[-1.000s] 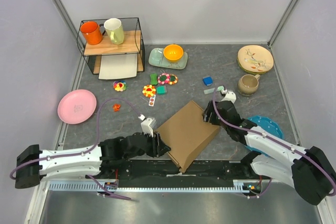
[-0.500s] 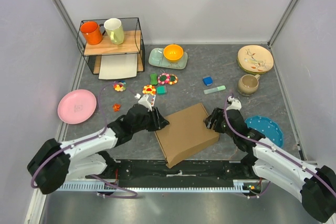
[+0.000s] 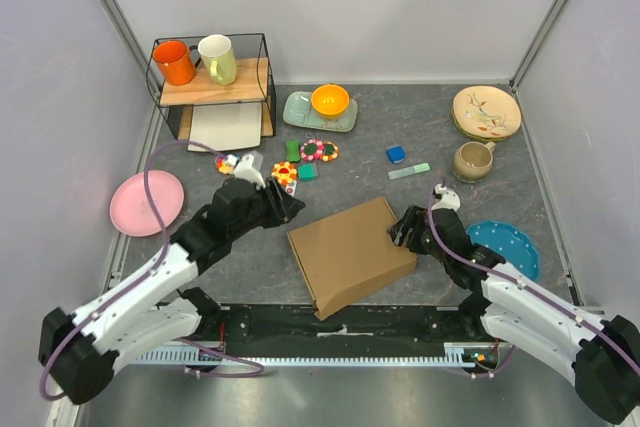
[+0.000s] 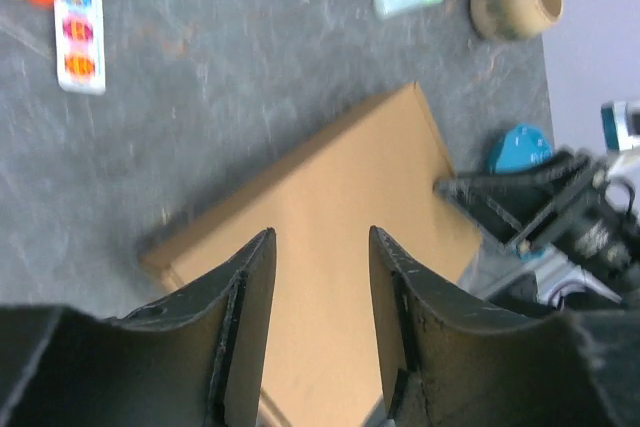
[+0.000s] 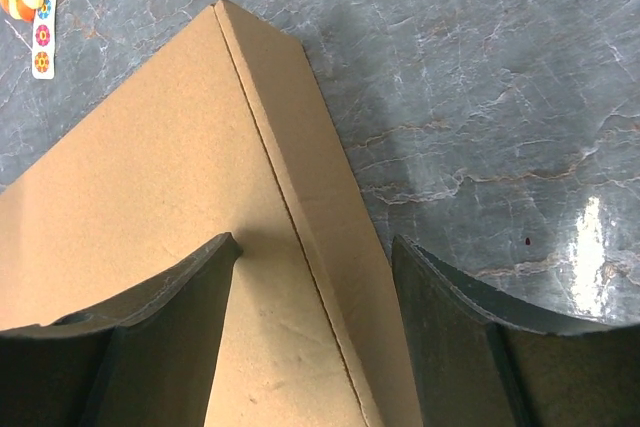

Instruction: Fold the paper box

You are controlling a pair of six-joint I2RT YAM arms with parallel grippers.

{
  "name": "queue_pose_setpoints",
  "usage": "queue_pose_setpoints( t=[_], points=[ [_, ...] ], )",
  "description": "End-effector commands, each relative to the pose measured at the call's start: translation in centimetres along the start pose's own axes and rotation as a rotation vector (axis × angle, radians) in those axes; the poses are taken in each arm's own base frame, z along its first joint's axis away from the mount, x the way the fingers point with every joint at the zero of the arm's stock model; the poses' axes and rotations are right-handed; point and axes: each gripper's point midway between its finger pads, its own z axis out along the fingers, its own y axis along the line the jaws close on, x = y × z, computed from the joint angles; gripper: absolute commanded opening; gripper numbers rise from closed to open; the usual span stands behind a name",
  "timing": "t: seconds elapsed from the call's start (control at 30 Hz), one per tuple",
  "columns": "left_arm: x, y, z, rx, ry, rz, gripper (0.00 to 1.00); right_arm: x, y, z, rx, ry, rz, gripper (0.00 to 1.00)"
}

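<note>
The paper box (image 3: 352,252) is a shut brown cardboard mailer lying flat near the table's front edge. My left gripper (image 3: 289,209) hovers off its far left corner. In the left wrist view this gripper (image 4: 320,252) stands open above the box (image 4: 340,187), with nothing between its fingers. My right gripper (image 3: 401,230) is at the box's right edge. Seen from the right wrist, this gripper (image 5: 315,252) is open and straddles that edge of the box (image 5: 150,197). One fingertip (image 5: 218,252) rests on the lid and the other is over the table.
Pink plate (image 3: 147,203) at left, teal plate (image 3: 505,244) under the right arm. Brown mug (image 3: 472,160), beige plate (image 3: 486,112), blue block (image 3: 396,154) and mint stick (image 3: 409,171) lie behind. Small toys (image 3: 300,162), a bowl on a green tray (image 3: 320,107) and a wire shelf (image 3: 212,82) stand further back.
My left arm has swung from the box's near left side up and away to its far left corner. The box turned and settled flat. The right gripper stayed at its right edge.
</note>
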Motion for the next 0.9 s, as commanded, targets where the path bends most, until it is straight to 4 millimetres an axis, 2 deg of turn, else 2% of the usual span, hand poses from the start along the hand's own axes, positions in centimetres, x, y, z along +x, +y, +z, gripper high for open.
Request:
queue_pose_setpoints(
  t=[0.0,0.03,0.13,0.3,0.4,0.47,0.6,0.7,0.87],
  points=[
    [8.4,5.0,-3.4,-0.178,0.176,-0.096,0.50,0.6,-0.5,0.3,0.036,0.035,-0.030,0.72],
    [10.1,6.2,-4.2,-0.204,0.202,-0.114,0.51,0.5,-0.3,0.4,0.034,0.037,-0.031,0.72],
    [12.5,7.3,-5.3,-0.231,0.230,-0.185,0.52,0.3,0.1,0.6,0.026,0.042,-0.037,0.72],
    [14.5,8.0,-5.6,-0.245,0.274,-0.215,0.54,-0.1,0.2,0.8,0.034,0.035,-0.048,0.72],
    [15.0,7.6,-4.8,-0.214,0.295,-0.192,0.55,-0.1,0.3,0.7,0.032,0.037,-0.038,0.72],
    [15.1,7.2,-4.0,-0.185,0.293,-0.172,0.55,0.3,0.1,0.7,0.031,0.045,-0.033,0.72],
    [13.4,4.6,-1.8,-0.074,0.229,-0.167,0.56,0.7,-0.2,0.5,0.031,0.051,-0.029,0.72],
    [13.2,4.4,-0.4,-0.096,0.249,-0.138,0.56,0.7,-0.5,0.4,0.038,0.046,-0.033,0.72],
    [11.3,4.8,1.5,-0.119,0.226,-0.112,0.56,0.2,-0.2,0.4,0.038,0.037,-0.042,0.72]
  ],
)
